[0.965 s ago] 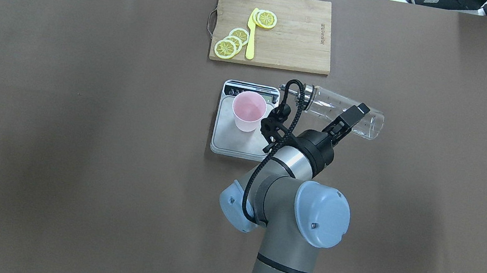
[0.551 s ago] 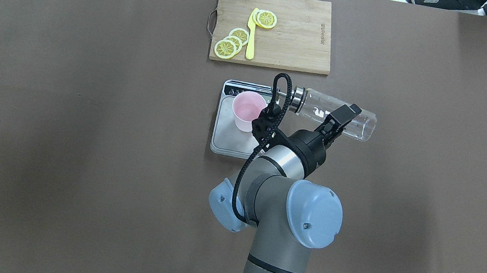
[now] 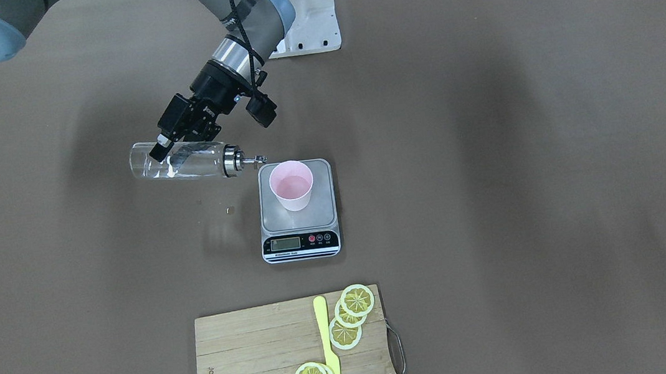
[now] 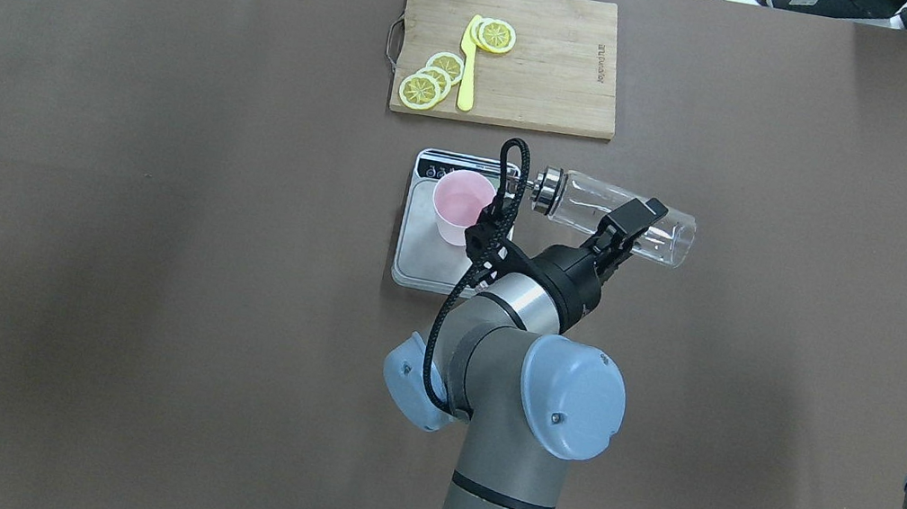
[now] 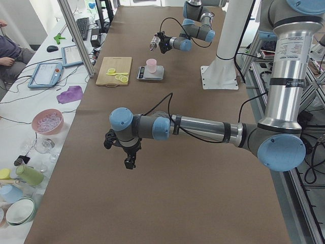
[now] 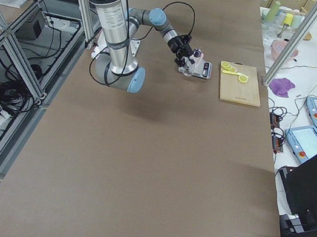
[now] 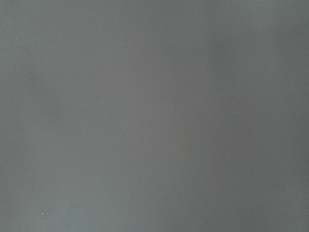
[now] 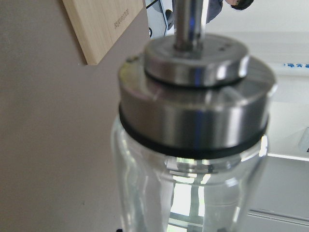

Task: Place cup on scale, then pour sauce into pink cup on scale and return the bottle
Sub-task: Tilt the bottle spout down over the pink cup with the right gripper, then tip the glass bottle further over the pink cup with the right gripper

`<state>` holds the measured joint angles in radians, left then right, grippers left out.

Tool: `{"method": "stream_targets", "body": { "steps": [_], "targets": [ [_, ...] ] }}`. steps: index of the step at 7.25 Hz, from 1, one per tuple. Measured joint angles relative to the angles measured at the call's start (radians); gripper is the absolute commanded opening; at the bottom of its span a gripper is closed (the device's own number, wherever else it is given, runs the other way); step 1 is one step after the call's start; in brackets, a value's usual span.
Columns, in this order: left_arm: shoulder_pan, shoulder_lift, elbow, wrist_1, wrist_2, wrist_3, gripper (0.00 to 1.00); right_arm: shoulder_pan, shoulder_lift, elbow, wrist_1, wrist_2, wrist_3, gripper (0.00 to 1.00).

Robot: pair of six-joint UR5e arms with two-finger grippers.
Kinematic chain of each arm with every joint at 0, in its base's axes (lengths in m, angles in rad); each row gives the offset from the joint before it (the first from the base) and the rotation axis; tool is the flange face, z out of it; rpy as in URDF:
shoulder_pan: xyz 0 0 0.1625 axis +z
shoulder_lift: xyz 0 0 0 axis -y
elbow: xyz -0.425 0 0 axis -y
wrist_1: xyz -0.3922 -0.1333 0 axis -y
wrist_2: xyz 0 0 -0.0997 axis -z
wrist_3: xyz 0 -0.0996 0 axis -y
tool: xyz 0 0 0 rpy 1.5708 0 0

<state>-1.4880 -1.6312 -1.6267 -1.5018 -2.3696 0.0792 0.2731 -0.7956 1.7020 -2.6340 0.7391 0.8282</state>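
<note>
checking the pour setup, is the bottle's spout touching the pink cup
Apart. In the front-facing view the bottle has its spout tip at the corner of the scale, with bare platform showing between the tip and the cup.

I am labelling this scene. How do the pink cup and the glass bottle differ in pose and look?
The cup stands upright on the scale; the bottle lies nearly level in the air, held by the right gripper. The cup is opaque pink; the bottle is clear glass. The cup is open on top; the bottle has a silver spout cap. Both are round.
</note>
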Motion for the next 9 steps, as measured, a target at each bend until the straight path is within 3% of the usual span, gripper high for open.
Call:
{"method": "stream_targets", "body": {
  "steps": [6, 9],
  "targets": [
    [0.000, 0.007, -0.002, -0.001, 0.000, 0.001, 0.99, 0.004, 0.034, -0.084, -0.006, 0.000, 0.011, 0.00],
    [0.000, 0.007, -0.001, 0.000, 0.000, 0.001, 0.99, 0.017, 0.084, -0.169, -0.007, 0.005, 0.029, 0.00]
  ]
}}
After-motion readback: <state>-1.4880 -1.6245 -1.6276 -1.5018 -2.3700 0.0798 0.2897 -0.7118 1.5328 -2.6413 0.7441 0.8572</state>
